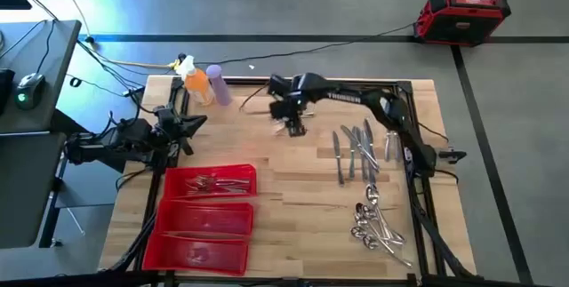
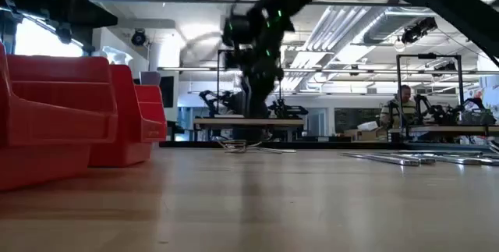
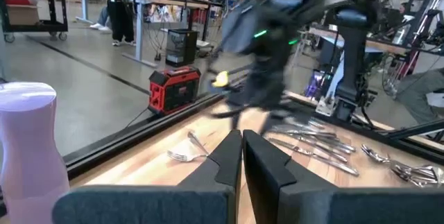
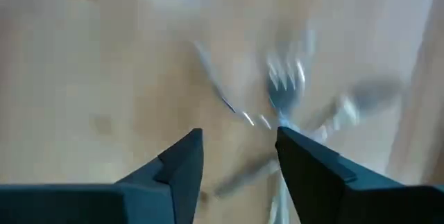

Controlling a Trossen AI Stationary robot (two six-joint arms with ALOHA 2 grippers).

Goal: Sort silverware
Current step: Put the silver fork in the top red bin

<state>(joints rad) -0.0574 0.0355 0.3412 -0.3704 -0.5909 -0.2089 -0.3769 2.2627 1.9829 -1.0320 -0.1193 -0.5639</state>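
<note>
The right hand (image 1: 296,127) hovers over the far middle of the wooden counter (image 1: 293,189), its fingers (image 4: 182,161) apart and empty, with blurred forks (image 4: 286,82) on the wood just beyond the fingertips. The left hand (image 1: 184,124) waits at the counter's left edge, its fingers (image 3: 225,156) pressed together and holding nothing, beside a purple bottle (image 1: 220,85) and an orange bottle (image 1: 199,83) that stand in the far left corner. Most of the silverware lies on the right side of the counter: a row of knives and forks (image 1: 356,149) side by side, and a heap of spoons (image 1: 372,227) nearer the front edge. A red tray (image 1: 206,219) with three compartments sits at the front left; its farthest compartment holds a few forks (image 1: 216,183), while what the other two hold cannot be made out. A red case (image 1: 464,16) stands on the floor beyond the counter.
</note>
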